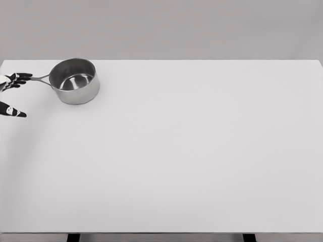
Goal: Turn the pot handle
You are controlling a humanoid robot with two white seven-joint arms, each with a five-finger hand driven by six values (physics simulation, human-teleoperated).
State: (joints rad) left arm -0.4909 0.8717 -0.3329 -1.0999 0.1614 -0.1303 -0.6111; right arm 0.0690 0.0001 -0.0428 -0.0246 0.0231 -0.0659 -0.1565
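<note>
A steel saucepan (75, 81) stands upright on the white table (181, 151) near its far left corner. Its thin handle (40, 78) points left toward the table's left edge. My left hand (22, 96) shows only partly at the picture's left edge. Its dark fingers (17, 78) lie at the end of the handle, touching or overlapping it. The thumb (14, 111) sticks out well below, apart from the handle, so the hand is spread rather than closed. The rest of the left arm is cut off by the frame. No right arm is in view.
The table's back edge runs just behind the pot, and its left edge is close to the handle's end. Two dark table legs (73, 237) show under the front edge.
</note>
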